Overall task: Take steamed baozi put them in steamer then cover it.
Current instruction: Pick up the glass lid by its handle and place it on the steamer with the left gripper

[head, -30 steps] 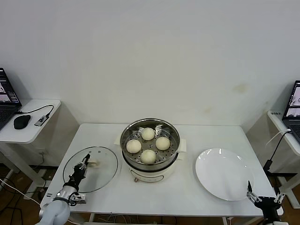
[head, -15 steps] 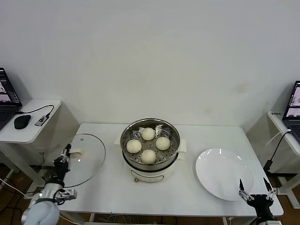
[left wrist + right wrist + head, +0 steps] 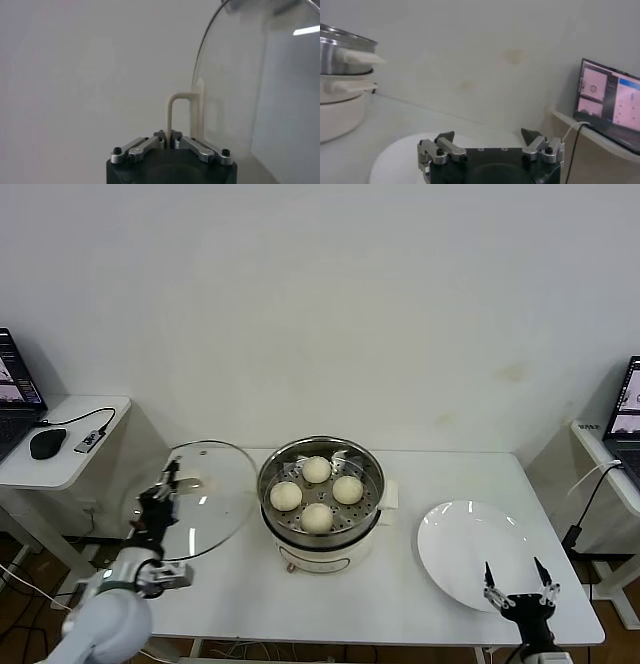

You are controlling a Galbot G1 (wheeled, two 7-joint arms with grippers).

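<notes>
Four steamed baozi sit on the perforated tray inside the steamer, one nearest the back edge of the tabletop, one nearest the front and one at either side, each just beside its neighbours. The steamer, a shiny steel pot on a white base, stands at the middle of the tabletop, uncovered. The cover, a clear glass lid with a metal rim, is held in the air over the left edge of the tabletop, tilted, its right rim near the steamer's left wall but apart from it. The left gripper is clamped on the cover's cream-white handle; in the left wrist view the handle's thin loop runs down between the closed jaws and the glass disc stands on edge beside it. The right gripper hangs low at the front right corner of the tabletop, its fingers spread wide and holding nothing, over the near rim of a flat white plate that lies on the right half of the tabletop, well apart from the steamer. A side table with a computer mouse stands off the left edge; a laptop stands off the right edge.
</notes>
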